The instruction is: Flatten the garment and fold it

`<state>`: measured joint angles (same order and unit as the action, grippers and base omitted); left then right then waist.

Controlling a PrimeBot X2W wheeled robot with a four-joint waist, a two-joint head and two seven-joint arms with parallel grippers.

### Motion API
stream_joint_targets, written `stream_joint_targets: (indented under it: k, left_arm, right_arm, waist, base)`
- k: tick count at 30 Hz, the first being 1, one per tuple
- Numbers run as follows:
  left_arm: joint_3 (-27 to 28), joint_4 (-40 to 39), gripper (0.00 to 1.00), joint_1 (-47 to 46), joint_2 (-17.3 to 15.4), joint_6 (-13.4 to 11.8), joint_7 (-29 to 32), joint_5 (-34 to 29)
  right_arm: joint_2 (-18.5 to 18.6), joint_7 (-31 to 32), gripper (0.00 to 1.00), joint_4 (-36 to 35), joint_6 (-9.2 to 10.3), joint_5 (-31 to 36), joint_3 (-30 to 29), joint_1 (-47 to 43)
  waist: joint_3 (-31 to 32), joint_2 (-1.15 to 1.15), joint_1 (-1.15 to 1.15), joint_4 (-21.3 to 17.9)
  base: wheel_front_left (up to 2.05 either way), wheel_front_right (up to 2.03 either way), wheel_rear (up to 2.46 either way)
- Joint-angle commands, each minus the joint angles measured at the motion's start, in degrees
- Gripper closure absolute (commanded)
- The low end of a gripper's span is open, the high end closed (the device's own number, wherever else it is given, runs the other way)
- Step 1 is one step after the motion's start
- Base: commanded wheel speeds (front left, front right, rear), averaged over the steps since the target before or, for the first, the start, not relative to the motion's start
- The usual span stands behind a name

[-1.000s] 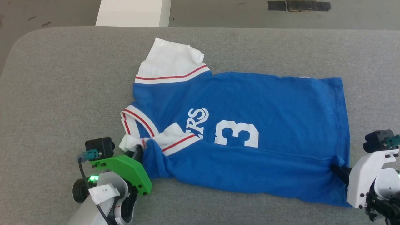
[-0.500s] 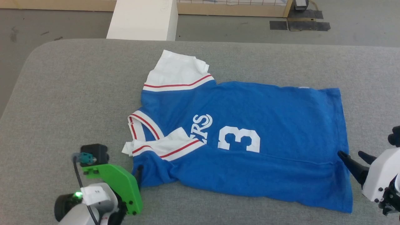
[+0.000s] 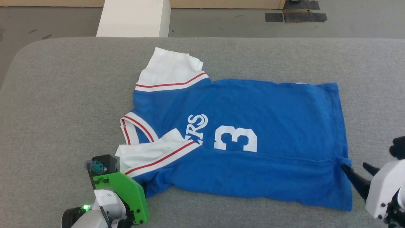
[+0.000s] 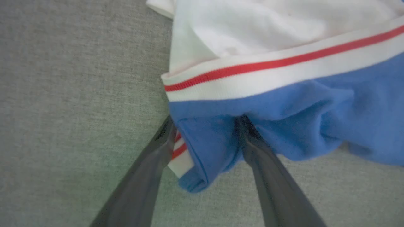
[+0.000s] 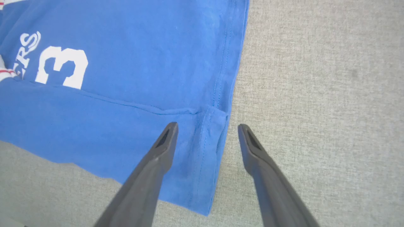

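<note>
Fingers (image 4: 148, 176) of our left gripper (image 4: 205, 121) stand spread apart, a bunched blue fold of the jersey (image 3: 253, 117) lying between them, just below its folded white sleeve (image 3: 152, 155) with the red stripe; the jersey lies spread across the grey padded table (image 3: 63, 95), collar to our left, hem to our right, the white 3 (image 3: 235, 138) near its middle; our right gripper (image 5: 207, 126) is parted too, one finger over the hem corner, the other over bare table.

Jaws wide apart — left gripper (image 4: 205, 118), right gripper (image 5: 207, 125)
</note>
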<state>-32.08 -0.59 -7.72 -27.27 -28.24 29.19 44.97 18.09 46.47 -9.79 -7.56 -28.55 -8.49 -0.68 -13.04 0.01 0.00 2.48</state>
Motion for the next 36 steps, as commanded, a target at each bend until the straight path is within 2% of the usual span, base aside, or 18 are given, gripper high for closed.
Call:
stream_joint_targets:
  k: [1, 5, 10, 15, 21, 22, 23, 29, 36]
  left_arm:
    - [-0.62, 2.26, 1.0, 1.01, 1.25, 0.68, -0.4, 0.79]
    - [1.24, 1.79, 1.0, 1.83, 2.28, 1.82, -3.72, 2.1]
    - [4.2, -2.95, 1.0, 3.11, 2.16, 1.56, -7.87, 2.52]
    - [4.72, -8.57, 1.0, 4.6, 1.3, 0.54, -8.52, 2.07]
    - [4.62, -11.21, 1.0, 6.21, 0.75, -0.54, -8.04, 2.09]
    - [4.63, -11.22, 1.0, 6.36, 0.72, -0.51, -8.08, 2.16]
    - [4.72, -11.18, 1.0, 6.53, 0.71, -0.44, -8.14, 2.31]
    - [6.29, -11.4, 1.0, 7.47, -0.36, -0.44, -8.3, 3.27]
    - [9.11, -14.64, 1.0, 12.61, -3.69, -3.41, -6.46, 4.87]
  right_arm:
    - [-0.04, 0.34, 0.0, -0.87, 0.08, 0.55, 0.6, -1.31]
    - [0.06, 2.09, 0.0, -2.85, 0.08, 3.74, 2.64, -4.31]
    - [-0.92, 2.95, 0.0, -2.22, 0.08, 10.58, 5.16, -4.48]
    - [-2.85, 2.28, 0.0, 2.0, 0.08, 16.5, 6.47, -2.82]
    - [-3.82, 0.85, 0.0, 8.31, 0.08, 17.53, 8.3, -0.95]
    - [-3.83, 0.76, 0.6, 8.9, 0.08, 17.19, 8.58, -0.7]
    - [-3.65, 0.34, 0.98, 9.18, 0.08, 16.47, 9.02, -0.22]
    - [-1.11, 0.92, 1.0, 6.31, 0.08, 10.94, 7.1, 0.54]
    - [3.33, 6.42, 1.0, 0.99, 0.08, 6.2, 2.26, -4.42]
  waist:
    - [0.0, -0.01, 0.0, -0.16]
    - [0.06, -0.01, 0.0, -0.28]
    - [0.06, -0.01, 0.0, -0.45]
    - [-0.42, -0.01, 0.0, 0.15]
    - [-1.07, -0.01, 0.0, 0.56]
    - [-1.02, -0.01, 0.0, 0.58]
    - [-0.9, -0.01, 0.0, 0.58]
    - [1.4, -0.01, 0.0, 0.88]
    - [3.71, -0.01, 0.0, 1.06]
  base:
    - [0.0, 0.0, 0.0]
    - [0.0, 0.0, 0.0]
    - [0.0, 0.0, 0.0]
    - [0.0, 0.0, 0.0]
    - [0.0, 0.0, 0.0]
    - [0.0, 0.0, 0.0]
    - [0.0, 0.0, 0.0]
    - [0.0, 0.0, 0.0]
    - [0.0, 0.0, 0.0]
